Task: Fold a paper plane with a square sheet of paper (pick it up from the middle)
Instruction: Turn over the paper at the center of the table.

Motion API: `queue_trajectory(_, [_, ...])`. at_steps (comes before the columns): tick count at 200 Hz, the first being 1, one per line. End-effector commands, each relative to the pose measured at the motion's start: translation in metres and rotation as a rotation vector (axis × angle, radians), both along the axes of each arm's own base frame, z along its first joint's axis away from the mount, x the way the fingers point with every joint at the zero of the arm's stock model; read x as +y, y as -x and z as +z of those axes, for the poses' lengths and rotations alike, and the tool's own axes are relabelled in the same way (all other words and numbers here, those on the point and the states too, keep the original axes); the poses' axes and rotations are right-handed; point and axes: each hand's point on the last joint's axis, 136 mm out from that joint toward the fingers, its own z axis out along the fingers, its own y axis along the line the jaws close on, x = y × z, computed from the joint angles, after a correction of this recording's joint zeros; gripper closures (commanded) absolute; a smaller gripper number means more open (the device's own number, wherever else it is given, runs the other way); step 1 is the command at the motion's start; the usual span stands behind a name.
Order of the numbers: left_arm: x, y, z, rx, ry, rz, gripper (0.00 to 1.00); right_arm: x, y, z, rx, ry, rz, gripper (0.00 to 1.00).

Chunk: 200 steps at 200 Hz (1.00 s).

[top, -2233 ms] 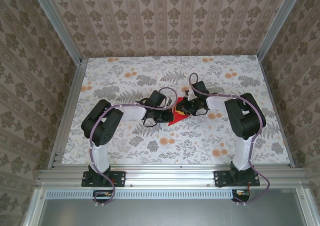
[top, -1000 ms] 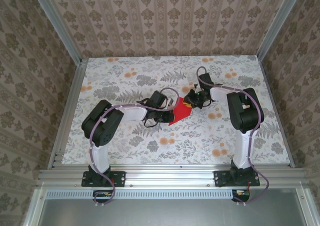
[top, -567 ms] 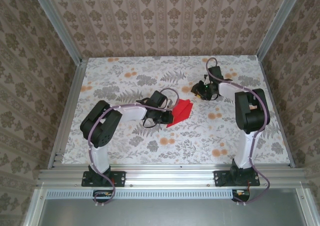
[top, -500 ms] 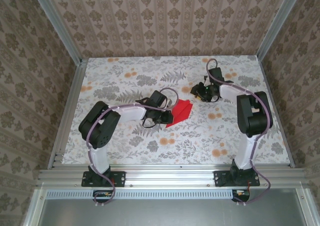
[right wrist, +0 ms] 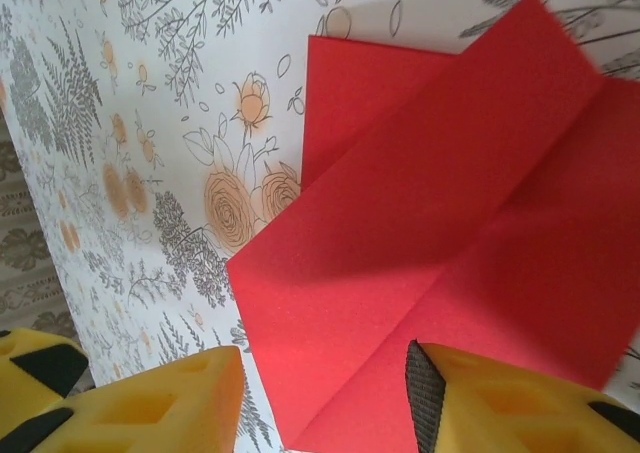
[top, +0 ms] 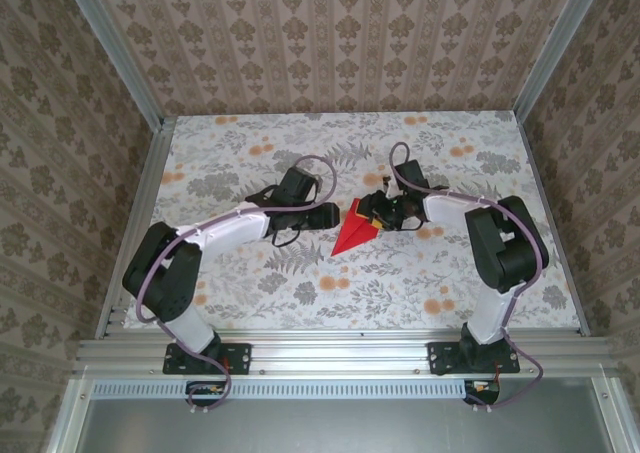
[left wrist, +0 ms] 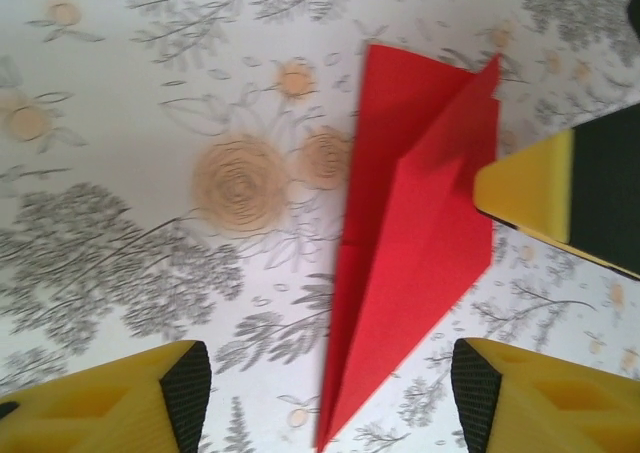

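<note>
Lying flat near the middle of the table, which has a white surface printed with grey leaves and orange flowers, is the bright red paper plane. It is thin paper already folded into a narrow pointed dart. The left wrist view shows its centre crease and layered flaps, with the sharp nose pointing towards the near edge. The folding looks all but finished. At most, some pressing of the creases, spreading of the wings or lifting clear seems left.

The left gripper has its jaws set wide and clasps nothing, with the yellow pads well above the table, beside the plane. The right gripper also has its jaws apart. It hovers over the plane's broad tail without pinching it, and one of its fingertips touches the tail's edge.

The plane sits well apart from the aluminium rail at the near edge and from the beige patterned walls on the other three sides. Bare table surrounds it. The tight spot is between the two grippers, which flank the plane closely.
</note>
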Motion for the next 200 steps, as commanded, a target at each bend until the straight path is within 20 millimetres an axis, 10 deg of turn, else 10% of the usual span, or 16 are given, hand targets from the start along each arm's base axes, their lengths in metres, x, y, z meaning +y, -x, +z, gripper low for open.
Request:
queue_trajectory(1, [0.021,0.003,-0.008,0.014,-0.058,0.060,0.28,0.011,-0.005,-0.003,0.018,-0.039,-0.003,0.54])
queue_trajectory(153, [0.036,0.008,-0.019,0.032,-0.061,0.100,0.14,0.024,-0.019,-0.013,0.045,-0.119,-0.096,0.62])
queue_trajectory(200, [0.045,0.004,-0.017,0.050,-0.016,0.134,0.07,0.033,-0.023,-0.009,0.011,-0.138,-0.078,0.82])
